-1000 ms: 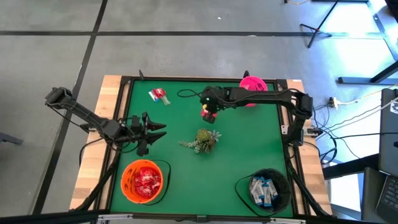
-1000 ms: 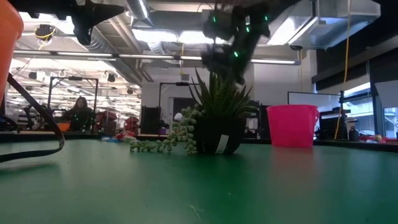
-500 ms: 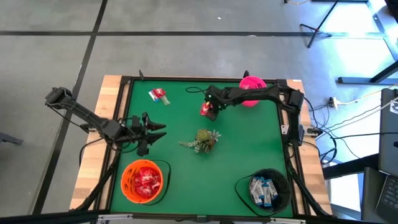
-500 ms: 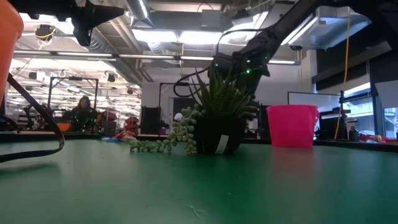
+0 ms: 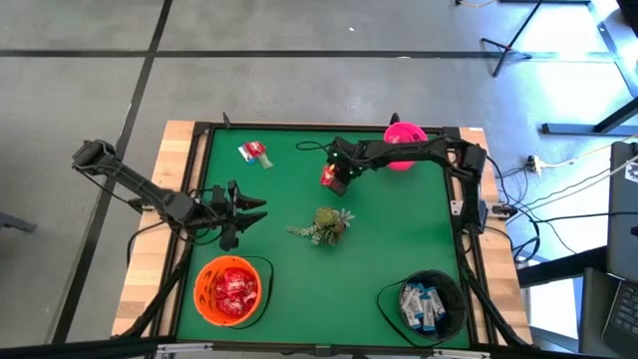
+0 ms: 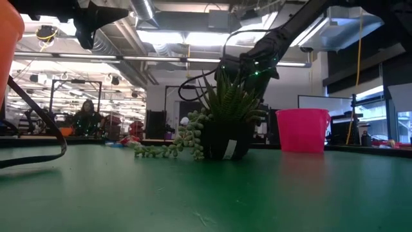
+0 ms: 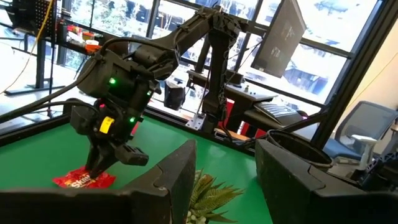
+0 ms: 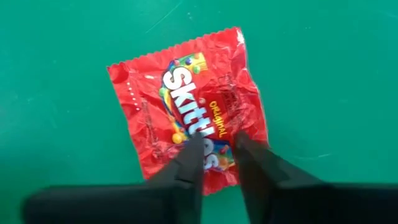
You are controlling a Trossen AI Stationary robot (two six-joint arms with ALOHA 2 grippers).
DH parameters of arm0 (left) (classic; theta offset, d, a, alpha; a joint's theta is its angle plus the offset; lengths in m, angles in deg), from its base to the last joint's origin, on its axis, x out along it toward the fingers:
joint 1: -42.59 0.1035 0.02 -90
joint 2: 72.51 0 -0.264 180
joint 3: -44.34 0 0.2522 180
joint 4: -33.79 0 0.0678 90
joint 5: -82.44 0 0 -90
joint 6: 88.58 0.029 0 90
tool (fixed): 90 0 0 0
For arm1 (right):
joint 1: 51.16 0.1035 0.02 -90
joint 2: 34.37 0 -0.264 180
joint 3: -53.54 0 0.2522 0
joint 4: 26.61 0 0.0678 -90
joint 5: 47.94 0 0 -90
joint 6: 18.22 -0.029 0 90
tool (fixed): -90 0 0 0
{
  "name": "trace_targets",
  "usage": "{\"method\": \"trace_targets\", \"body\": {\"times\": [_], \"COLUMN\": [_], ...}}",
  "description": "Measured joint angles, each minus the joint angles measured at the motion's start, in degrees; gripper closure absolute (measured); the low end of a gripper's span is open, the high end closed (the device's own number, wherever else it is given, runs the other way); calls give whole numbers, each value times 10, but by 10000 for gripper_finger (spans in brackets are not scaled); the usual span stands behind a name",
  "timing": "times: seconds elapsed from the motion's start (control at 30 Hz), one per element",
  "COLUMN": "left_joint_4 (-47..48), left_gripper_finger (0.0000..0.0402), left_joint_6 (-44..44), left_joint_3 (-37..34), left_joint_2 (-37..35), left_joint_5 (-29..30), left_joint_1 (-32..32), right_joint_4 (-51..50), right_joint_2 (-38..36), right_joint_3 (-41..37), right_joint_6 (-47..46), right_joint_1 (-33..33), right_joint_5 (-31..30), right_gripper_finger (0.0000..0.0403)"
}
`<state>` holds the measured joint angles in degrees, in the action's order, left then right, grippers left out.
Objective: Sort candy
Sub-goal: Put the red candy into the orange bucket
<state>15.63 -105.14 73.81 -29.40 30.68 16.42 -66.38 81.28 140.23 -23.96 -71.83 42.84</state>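
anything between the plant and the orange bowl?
Nothing: in the high view the stretch from the plant to the orange bowl is bare green mat. The left claw sits just off that line.

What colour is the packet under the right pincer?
Red, a Skittles packet; clearest in the right wrist view.

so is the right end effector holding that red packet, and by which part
Not yet: its fingers are closing on one short edge of the red Skittles packet, which lies flat on the green table, not lifted. The left end effector holds nothing.
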Motion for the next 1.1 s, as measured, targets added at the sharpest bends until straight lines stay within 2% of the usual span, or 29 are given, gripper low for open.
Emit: {"method": "trace_targets", "body": {"times": [0.1,0.17,0.33,0.53,0.7,0.8,0.9,1.0,1.1], "left_joint_4": [0,1,3,6,6,7,9,12,16], "left_gripper_finger": [246,246,246,246,246,246,246,246,246], "left_joint_6": [-10,-11,-13,-13,-13,-13,-13,-13,-13], "left_joint_3": [0,0,0,0,0,0,0,0,0], "left_joint_2": [0,0,0,0,0,0,0,0,0], "left_joint_5": [0,0,0,0,0,0,0,0,0], "left_joint_1": [0,0,0,0,0,0,0,0,0], "right_joint_4": [-10,-18,-32,-14,-12,-8,11,24,30], "right_joint_2": [1,-3,-30,-100,-129,-123,-104,-78,-52], "right_joint_3": [6,13,19,28,27,26,20,17,16], "right_joint_6": [2,1,2,7,7,19,30,36,42], "right_joint_1": [1,1,12,45,66,69,69,69,71], "right_joint_5": [5,13,14,-19,-27,-20,15,46,48], "right_gripper_finger": [377,395,399,401,401,391,365,319,261]}}
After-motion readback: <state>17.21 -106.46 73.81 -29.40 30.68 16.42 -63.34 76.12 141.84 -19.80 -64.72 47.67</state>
